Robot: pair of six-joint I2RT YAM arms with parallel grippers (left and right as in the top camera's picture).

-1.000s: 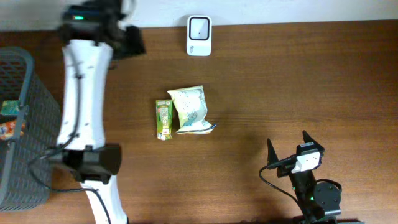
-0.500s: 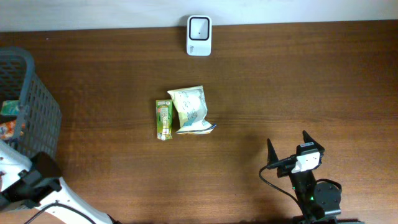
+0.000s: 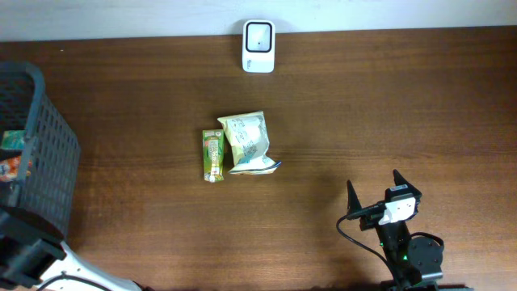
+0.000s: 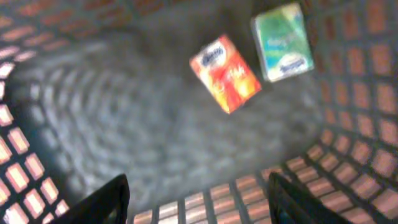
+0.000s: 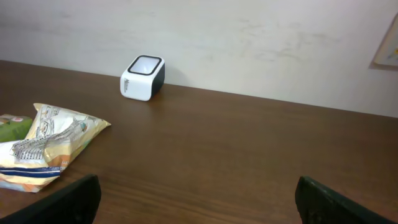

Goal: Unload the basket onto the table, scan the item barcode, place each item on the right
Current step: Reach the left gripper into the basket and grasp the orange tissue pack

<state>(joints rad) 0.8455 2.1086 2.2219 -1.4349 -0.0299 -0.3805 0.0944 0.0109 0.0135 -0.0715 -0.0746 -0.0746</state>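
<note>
Overhead, the left arm (image 3: 28,246) had swung off the table (image 3: 388,105) to the basket (image 3: 48,153), left gripper (image 4: 196,186) open and empty over two packs (image 4: 225,73) inside; the bag (image 3: 248,141), well right of the basket, was likely already scanned, right gripper (image 3: 372,179) wide open.

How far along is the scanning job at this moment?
Still to do: an orange box and a green box lie in the basket, presumably not yet scanned. In hand: nothing; the left gripper hangs open over the basket, and the right gripper sits open, empty. Looks done: the green stick pack and the pale snack bag lie on the table, apart from the scanner.
</note>
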